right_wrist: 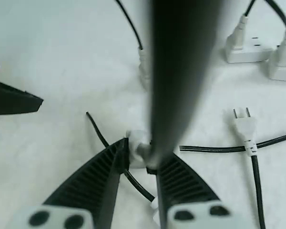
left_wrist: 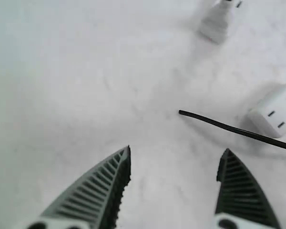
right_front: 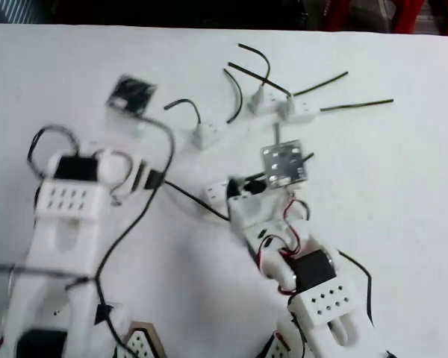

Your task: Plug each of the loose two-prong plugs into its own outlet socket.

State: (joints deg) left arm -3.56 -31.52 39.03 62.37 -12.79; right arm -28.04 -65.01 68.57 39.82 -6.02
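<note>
The loose plug [right_wrist: 242,126] lies flat on the table [right_front: 411,201]. Its prongs point toward the two outlet blocks [right_wrist: 250,53], which already have plugs in them; it is near them, not touching. It looks to me a light thing: a small body of hard, smooth plastic, with two thin metal prongs that could bend under a side push. Its black cord [right_wrist: 255,181] is the difficult part, I think. It seems springy enough to turn or drag so light a plug once it is lifted. I would take hold across the flat sides of the body, just behind the prongs, never on the cord and never on the metal.

The right tool [right_wrist: 139,155] is closed on a small white piece [right_wrist: 135,145] — probably another plug, but its prongs are hidden, so I cannot say for sure. The loose plug lies near it, off to one side.

The left tool [left_wrist: 176,151] hangs over bare table, its fingers wide apart with nothing between them. Beyond it lies an outlet socket [left_wrist: 274,113] with open slots and a thin wire [left_wrist: 229,128] just beside it. Farther off is a white outlet block with a plug in it.
</note>
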